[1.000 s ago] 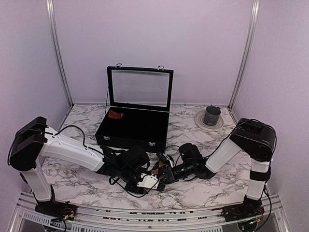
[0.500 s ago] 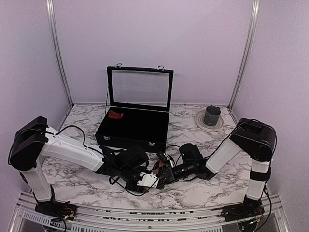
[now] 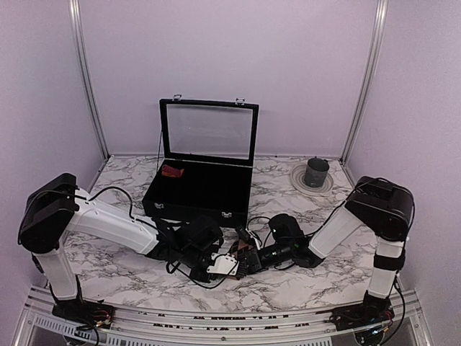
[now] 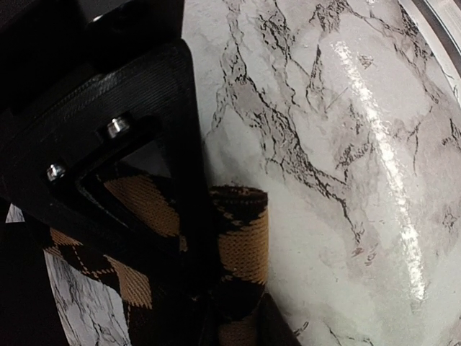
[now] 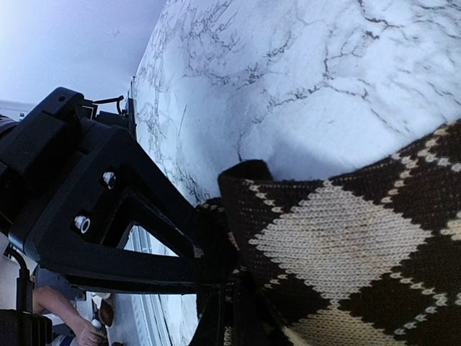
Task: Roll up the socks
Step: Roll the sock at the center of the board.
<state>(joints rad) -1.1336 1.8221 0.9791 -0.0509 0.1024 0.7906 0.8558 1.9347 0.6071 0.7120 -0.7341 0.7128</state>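
Note:
The dark brown argyle sock point(image 3: 235, 251) lies low over the marble at the front centre, between my two grippers. My left gripper point(image 3: 229, 264) is closing on one rolled end of it; the roll with tan diamonds shows in the left wrist view point(image 4: 245, 238). My right gripper point(image 3: 246, 258) is shut on the other side, and the sock fills the lower right of the right wrist view point(image 5: 346, 245). The right gripper's black finger point(image 5: 108, 216) presses against it there. The magenta-red sock point(image 3: 171, 171) lies in the back left corner of the black case.
A black case point(image 3: 189, 207) with its glass lid standing open sits behind the grippers. A grey cup point(image 3: 315, 171) stands on a white plate point(image 3: 299, 182) at the back right. Black cables point(image 3: 253, 222) loop between the case and the right arm.
My left gripper has shifted slightly right and away from the front edge, closer against the right gripper. The sock stays between them.

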